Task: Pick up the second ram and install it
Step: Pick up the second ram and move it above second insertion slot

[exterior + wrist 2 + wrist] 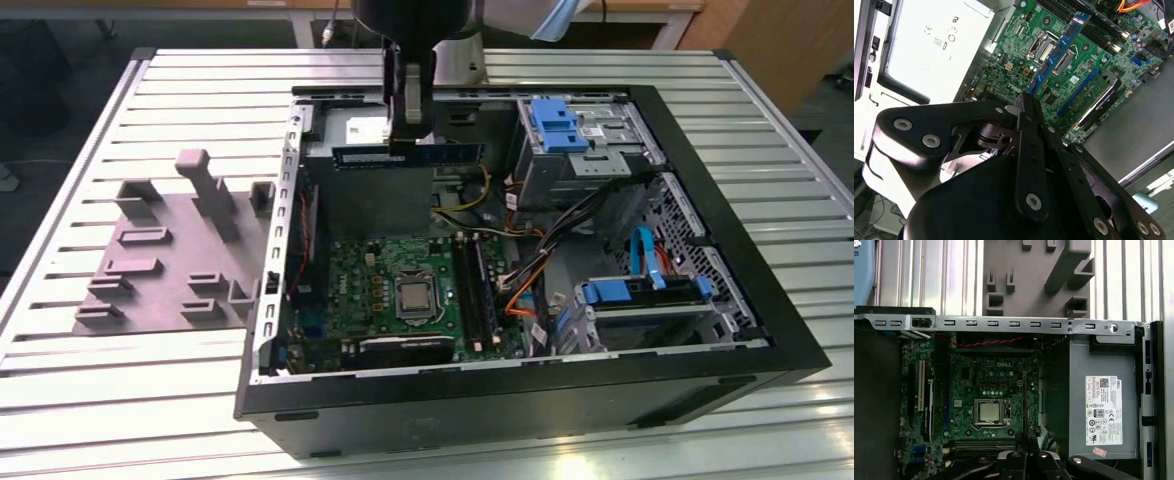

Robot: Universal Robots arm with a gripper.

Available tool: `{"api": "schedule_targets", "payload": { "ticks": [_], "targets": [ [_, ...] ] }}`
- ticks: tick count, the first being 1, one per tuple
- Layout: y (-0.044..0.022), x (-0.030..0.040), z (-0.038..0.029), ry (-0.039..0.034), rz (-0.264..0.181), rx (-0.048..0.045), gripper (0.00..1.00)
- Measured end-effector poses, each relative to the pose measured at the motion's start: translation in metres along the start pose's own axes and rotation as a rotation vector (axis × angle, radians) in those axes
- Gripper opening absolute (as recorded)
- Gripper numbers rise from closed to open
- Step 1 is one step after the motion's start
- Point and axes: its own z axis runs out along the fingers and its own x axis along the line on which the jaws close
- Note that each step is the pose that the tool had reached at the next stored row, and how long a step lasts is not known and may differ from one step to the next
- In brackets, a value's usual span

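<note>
black linkage gripper (1026, 102) is sitting closest in the second wrist view, its fingers (1027, 135) pressing together on the middle of the second ram (1056, 52), a long thin blue memory stick with black chips. the stick is hanging clear above the green printed motherboard (1019, 47), lying crosswise to the long black slots (1094, 30) and apart from them.

first wrist view: gripper (1026, 452) is holding the ram (1024, 405) edge-on, showing as a thin dark line over the board (979, 380), beside the silver power-supply box (1104, 405).

exterior view: gripper (400, 143) is carrying the ram (441, 153) level, high over the open black tower case (534, 405). grey moulded plastic holder (160, 250) is lying outside on the slatted aluminium table (107, 400).

step judged: pick-up done, transport under way, seating not yet done. seating is calling for turning the stick parallel to a free slot, centring it above, then pressing straight down.
</note>
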Motion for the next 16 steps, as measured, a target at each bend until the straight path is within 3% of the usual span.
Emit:
{"api": "schedule_targets", "payload": {
  "ticks": [16],
  "targets": [
    [-0.0083, 0.0006, 0.0084, 0.0002, 0.000, 0.0000, 0.12]
  ]
}}
